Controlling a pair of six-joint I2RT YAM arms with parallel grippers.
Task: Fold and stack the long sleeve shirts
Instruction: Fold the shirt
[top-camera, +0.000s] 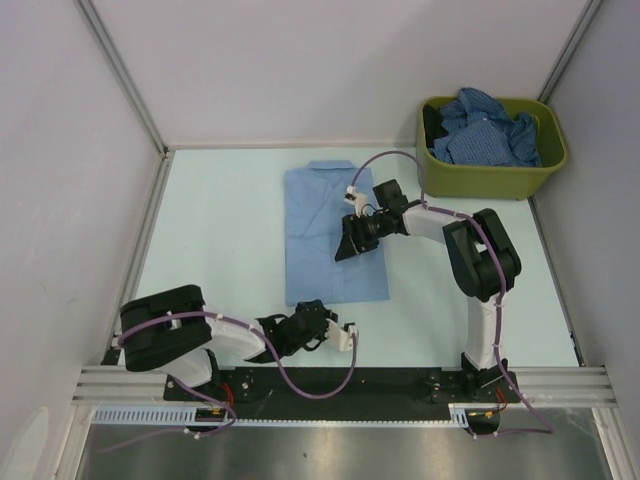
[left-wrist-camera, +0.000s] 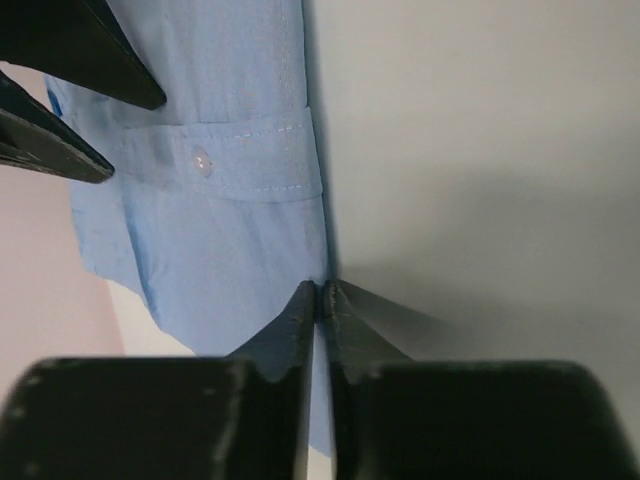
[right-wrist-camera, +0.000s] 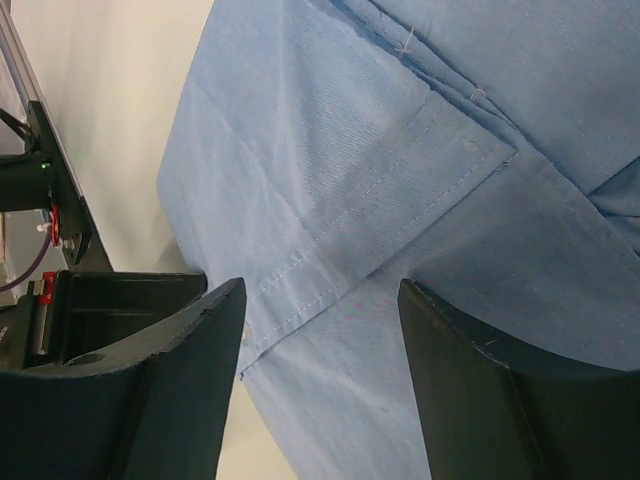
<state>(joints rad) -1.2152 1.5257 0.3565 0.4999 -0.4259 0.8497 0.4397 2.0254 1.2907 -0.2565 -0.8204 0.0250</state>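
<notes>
Top external view: the light blue shirt lies flat mid-counter, folded to a tall rectangle. Its collar is at the far end and its long axis runs top-to-bottom of frame.

Your right end effector sits over the shirt's right edge approx halfway down, and both arms are at the shirt. The shirt body lies to its left in frame. Right wrist cam shows its fingers spread wide, gripping nothing, w/ a sleeve cuff just under them.

Left end effector is at lower centre, by the shirt's near hem. Its fingers are pressed together at the tips w/ the cloth edge right there; can't tell if any fabric is caught.

Cloth looks thin and smooth, few creases, w/ a white button on the stitched cuff. Darker patterned shirts are bunched in the green bin, upper right, well apart.

Next fold is prob. across the long axis, hem toward collar.
</notes>
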